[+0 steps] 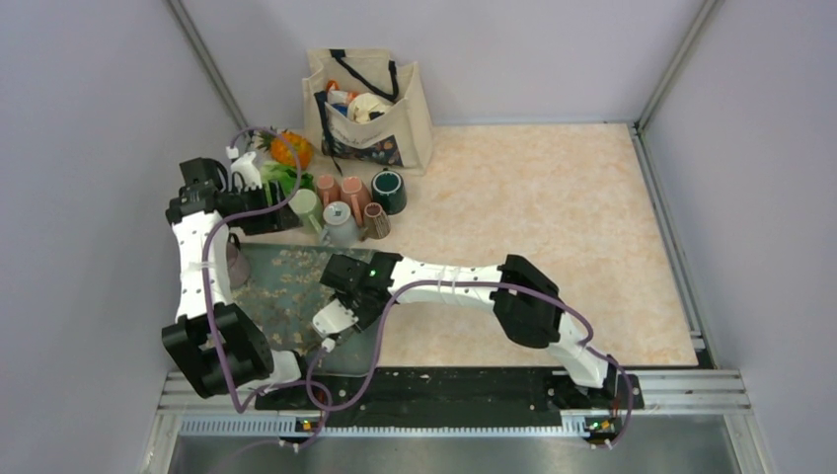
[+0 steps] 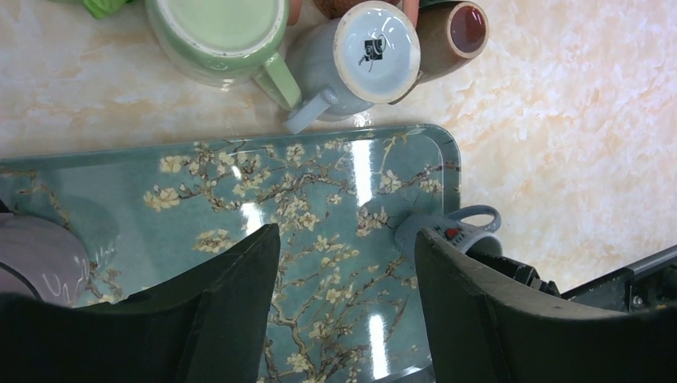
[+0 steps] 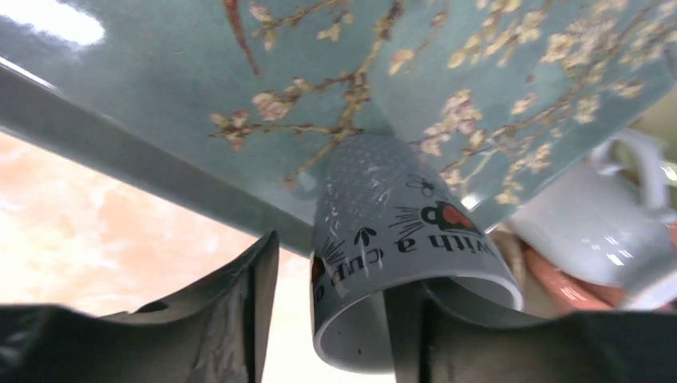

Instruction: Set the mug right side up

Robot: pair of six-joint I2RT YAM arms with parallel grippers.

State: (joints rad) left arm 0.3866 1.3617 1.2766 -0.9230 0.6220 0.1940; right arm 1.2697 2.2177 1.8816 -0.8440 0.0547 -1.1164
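Observation:
A grey mug [image 3: 399,231] with black lettering and a red heart stands base down on the blossom-patterned teal tray [image 3: 160,88], its mouth facing my right wrist camera. My right gripper [image 3: 339,267] is open. One finger reaches inside the mouth and the other stands outside with a gap to the wall. In the left wrist view the same mug [image 2: 459,231] sits near the tray's right edge [image 2: 447,171], half hidden behind a finger. In the top view it is hidden under the right gripper [image 1: 341,288]. My left gripper [image 2: 347,263] hangs open above the tray, empty.
A pale purple mug [image 2: 36,259] stands on the tray's left side. Beyond the tray's far edge are a green mug [image 2: 219,32], an upside-down grey mug [image 2: 363,56] and a brown cup [image 2: 455,32]. A tote bag [image 1: 370,104] stands at the back.

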